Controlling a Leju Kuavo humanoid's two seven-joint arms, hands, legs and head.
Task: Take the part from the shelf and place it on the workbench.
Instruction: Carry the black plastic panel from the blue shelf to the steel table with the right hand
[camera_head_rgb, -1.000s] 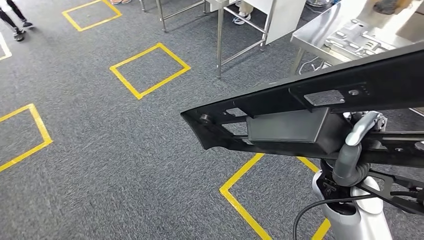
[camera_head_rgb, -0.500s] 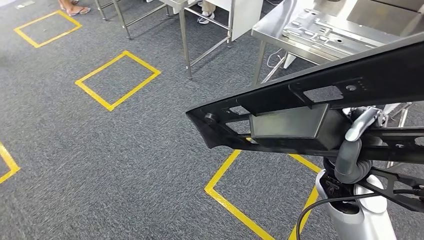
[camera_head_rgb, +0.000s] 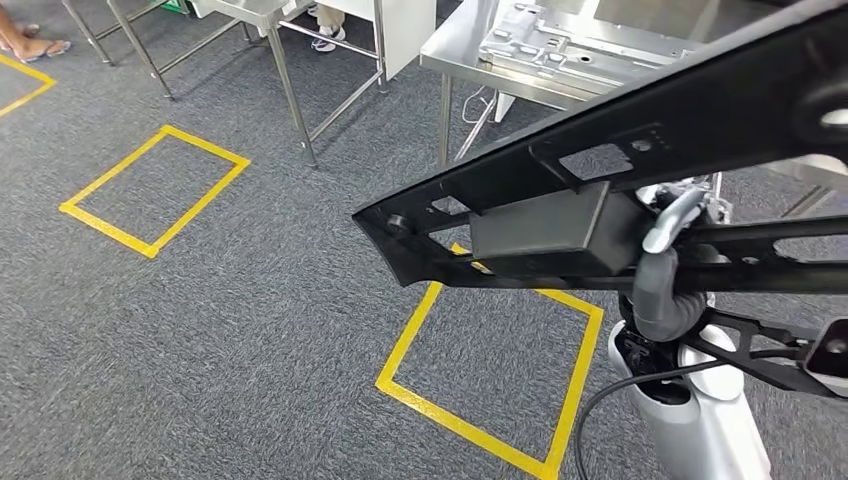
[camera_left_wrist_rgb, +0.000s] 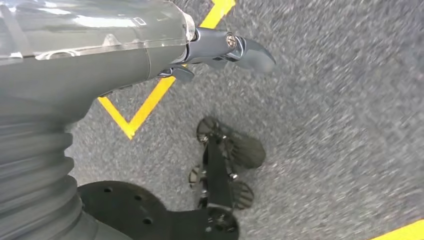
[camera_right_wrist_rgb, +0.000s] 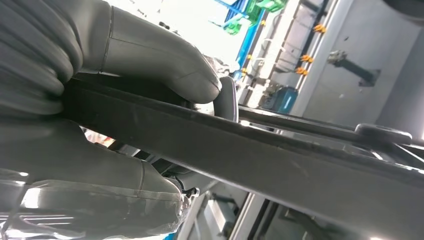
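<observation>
Floor: grey carpet w/ yellow tape squares, one just below the part's tip, another further off to the left.
Room: right wrist view shows bright bkgd w/ blue and green frames, grey wall panels, blurry.
Counter: steel counter ahead, upper mid-right of head view, on thin legs; a stamped metal sheet lies on its top.
Other tables: steel-legged frame to the left of the counter, a white panel beside it.
People: feet in shoes behind the frames, top centre; a sandalled foot at far top left.
Part: long black plastic part, boxy block under its middle, runs from the right edge out to a pointed tip at centre; carried in the air, over the carpet (not on the counter), its right-hand stretch hiding part of the counter's near side.
Right hand: right hand clamped round the part from below; in the wrist view thumb lies over the bar, palm under it.
Left hand: left hand hangs over the carpet, holds nothing; fingers slightly curled, apart from each other.
In the way: carpet stretch and tape square between robot and counter; counter legs facing the robot.
</observation>
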